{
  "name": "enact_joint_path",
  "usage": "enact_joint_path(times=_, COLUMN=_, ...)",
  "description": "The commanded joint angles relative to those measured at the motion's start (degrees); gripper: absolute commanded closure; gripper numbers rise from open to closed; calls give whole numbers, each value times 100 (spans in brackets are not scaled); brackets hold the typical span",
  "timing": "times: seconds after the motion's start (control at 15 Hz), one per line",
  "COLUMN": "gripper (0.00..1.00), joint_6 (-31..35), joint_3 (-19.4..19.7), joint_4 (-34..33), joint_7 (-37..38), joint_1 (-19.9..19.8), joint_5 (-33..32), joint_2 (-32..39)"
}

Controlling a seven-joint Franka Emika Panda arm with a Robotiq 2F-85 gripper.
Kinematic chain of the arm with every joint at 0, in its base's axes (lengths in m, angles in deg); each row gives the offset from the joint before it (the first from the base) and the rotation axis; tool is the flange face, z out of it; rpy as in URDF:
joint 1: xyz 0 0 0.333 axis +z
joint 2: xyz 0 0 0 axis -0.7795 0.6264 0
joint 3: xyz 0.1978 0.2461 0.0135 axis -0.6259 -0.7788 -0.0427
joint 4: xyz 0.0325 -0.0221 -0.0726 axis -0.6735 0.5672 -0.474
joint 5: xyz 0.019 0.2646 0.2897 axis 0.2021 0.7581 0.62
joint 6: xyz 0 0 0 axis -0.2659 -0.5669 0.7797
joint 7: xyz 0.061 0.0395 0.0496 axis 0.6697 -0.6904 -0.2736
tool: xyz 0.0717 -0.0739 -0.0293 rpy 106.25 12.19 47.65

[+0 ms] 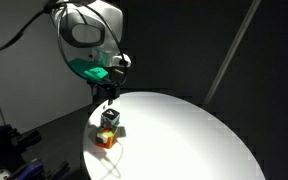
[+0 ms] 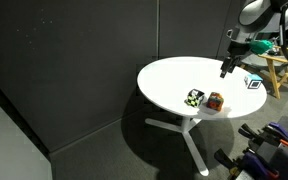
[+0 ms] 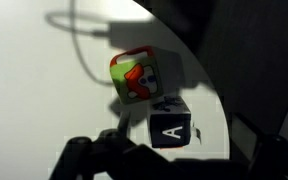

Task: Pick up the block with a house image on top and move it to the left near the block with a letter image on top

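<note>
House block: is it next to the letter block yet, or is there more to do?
Looks nearly done: the house block sits close beside the letter block on the table. The gripper hangs above them, holding nothing. Left, probably, is only backing it away.

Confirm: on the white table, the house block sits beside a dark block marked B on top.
Wrong letter: in the wrist view the dark block reads A on top, not B. It does sit beside the house block on the white table.
</note>
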Motion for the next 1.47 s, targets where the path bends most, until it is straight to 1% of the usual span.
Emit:
enact_joint_path(times=0.0, gripper=0, joint_6=-8, joint_3=28, joint_4=0, joint_7=9, joint_1=30, joint_5=-8, joint_2=-4)
enact_joint_path(times=0.27, gripper=0, joint_6=-8, joint_3=28, joint_4=5, joint_7=6, joint_1=30, joint_5=-8, joint_2=-4)
enact_joint_path(times=0.47, gripper=0, joint_6=113, joint_3=30, joint_4=126, joint_7=-402, joint_1=87, joint_5=188, joint_2=-318)
enact_joint_path(times=0.8, gripper=0, joint_6=61, joint_3=91, joint_4=301, joint_7=-1051, joint_1=298, joint_5=414, joint_2=-939)
enact_joint_path(times=1.0, gripper=0, joint_6=-63, joint_3=93, joint_4=488, joint_7=-794, joint_1=329, joint_5=184, joint_2=-1337)
enact_joint_path(times=1.4, gripper=0, joint_6=-810, joint_3=54, joint_4=819, joint_7=-229, joint_1=234, joint_5=-421, joint_2=-2067)
